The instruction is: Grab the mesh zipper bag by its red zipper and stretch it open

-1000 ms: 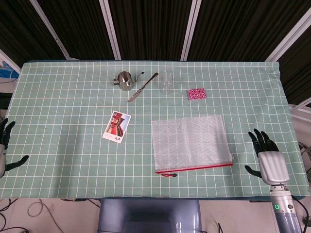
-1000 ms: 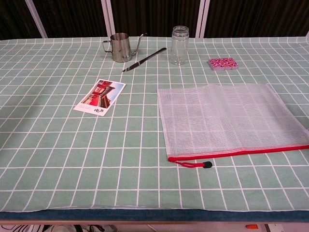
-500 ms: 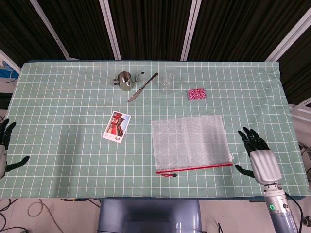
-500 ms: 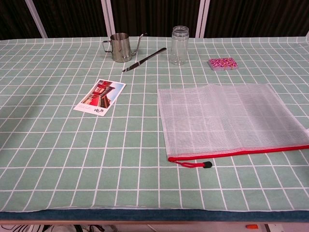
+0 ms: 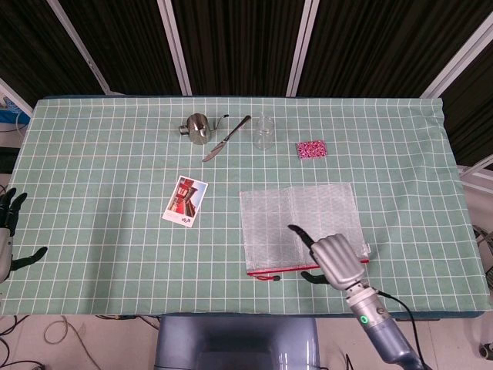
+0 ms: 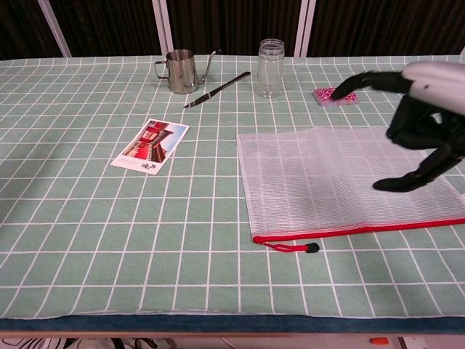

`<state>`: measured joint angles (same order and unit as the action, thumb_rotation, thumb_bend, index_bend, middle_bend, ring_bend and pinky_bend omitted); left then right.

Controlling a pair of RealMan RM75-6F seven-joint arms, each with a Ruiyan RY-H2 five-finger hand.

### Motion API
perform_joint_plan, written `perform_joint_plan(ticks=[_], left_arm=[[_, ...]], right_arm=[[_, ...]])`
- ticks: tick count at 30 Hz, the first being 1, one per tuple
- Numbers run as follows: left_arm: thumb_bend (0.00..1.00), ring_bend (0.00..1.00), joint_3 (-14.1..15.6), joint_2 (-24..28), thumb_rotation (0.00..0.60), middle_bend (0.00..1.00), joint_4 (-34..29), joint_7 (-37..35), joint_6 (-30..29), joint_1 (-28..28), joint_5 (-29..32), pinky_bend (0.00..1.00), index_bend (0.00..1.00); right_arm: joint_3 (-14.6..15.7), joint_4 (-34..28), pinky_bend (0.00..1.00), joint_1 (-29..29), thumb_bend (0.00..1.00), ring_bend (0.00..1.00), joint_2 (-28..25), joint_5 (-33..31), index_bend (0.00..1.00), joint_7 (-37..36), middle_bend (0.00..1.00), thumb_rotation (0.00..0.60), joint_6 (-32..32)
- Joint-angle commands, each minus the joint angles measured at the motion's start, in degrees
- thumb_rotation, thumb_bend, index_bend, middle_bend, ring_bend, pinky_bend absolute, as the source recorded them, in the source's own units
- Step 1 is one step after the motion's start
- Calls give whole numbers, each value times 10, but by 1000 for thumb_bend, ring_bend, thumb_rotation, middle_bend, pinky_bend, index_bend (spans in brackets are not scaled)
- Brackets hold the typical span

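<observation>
The clear mesh zipper bag point(image 5: 296, 223) point(image 6: 341, 178) lies flat on the green checked tablecloth, right of centre. Its red zipper point(image 5: 285, 269) point(image 6: 349, 231) runs along the near edge, and a red pull cord with a black tab point(image 6: 294, 248) trails off the left end. My right hand point(image 5: 333, 260) point(image 6: 418, 120) hovers over the bag's near right part, empty, one finger stretched out and the others curled loosely apart. My left hand point(image 5: 8, 231) stays off the table's left edge, fingers spread, holding nothing; the chest view does not show it.
At the back stand a small metal pitcher point(image 5: 199, 128) point(image 6: 180, 70), a table knife point(image 5: 227, 138) point(image 6: 216, 89) and a glass jar point(image 5: 264, 132) point(image 6: 270, 68). A pink patterned pad point(image 5: 311, 149) point(image 6: 334, 95) lies beyond the bag. A postcard point(image 5: 186, 201) point(image 6: 150, 145) lies left of the bag.
My right hand has swung in from the table's right edge to above the bag's near right part and now shows in the chest view. The left hand and the bag have stayed put.
</observation>
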<state>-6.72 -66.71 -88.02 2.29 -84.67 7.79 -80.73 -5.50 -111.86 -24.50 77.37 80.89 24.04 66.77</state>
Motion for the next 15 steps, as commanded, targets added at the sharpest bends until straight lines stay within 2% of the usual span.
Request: perform_joint_plan(ticks=[1,7,15], left_arm=[[41,0,0,1,600,0,0,-1,0,0,1,0,0],[41,0,-1,1,600,0,2,-3,5,2,3,0,0],[41,0,-1,0,600,0,5,-6,8,4,3,0,0]], right_arm=[[-3,2,929,-32,287,1000,70,-53,323,64,1000,600,-38],[10,37,945,-49,329,1000,147,-110,429,127,1000,600,-52],[18,82,945,-54,380,1000,198,-144,481,147,1000,600,-45]])
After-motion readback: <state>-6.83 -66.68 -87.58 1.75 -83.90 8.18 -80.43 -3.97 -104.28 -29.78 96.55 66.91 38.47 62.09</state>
